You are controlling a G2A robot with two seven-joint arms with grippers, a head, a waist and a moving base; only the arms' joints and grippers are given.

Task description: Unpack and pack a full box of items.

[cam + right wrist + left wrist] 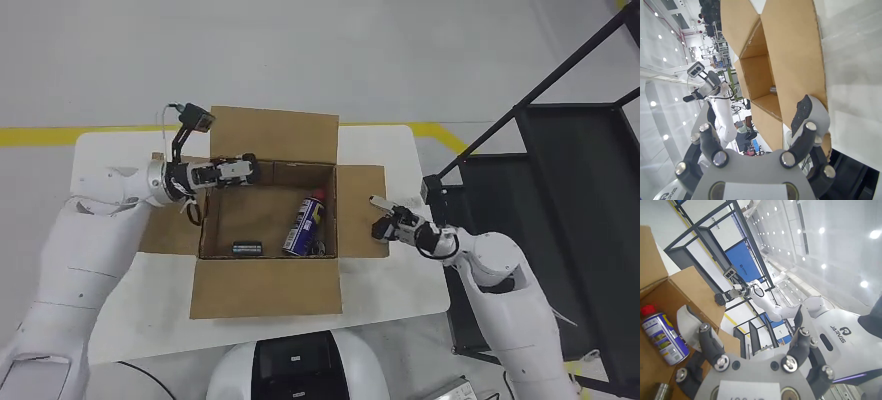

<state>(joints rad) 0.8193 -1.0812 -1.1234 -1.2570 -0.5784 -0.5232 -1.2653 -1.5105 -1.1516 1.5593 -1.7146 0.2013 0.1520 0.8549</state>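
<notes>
An open cardboard box sits mid-table with its flaps spread. Inside lie a blue and white spray can with a red cap and a small dark metal cylinder. My left gripper hangs open over the box's far left corner, with nothing between its fingers. My right gripper is open beside the box, over the right-hand flap, also holding nothing.
The white table has bare room around the box, more at the front and right. A black metal stair frame stands close off the table's right edge. A yellow floor line runs behind.
</notes>
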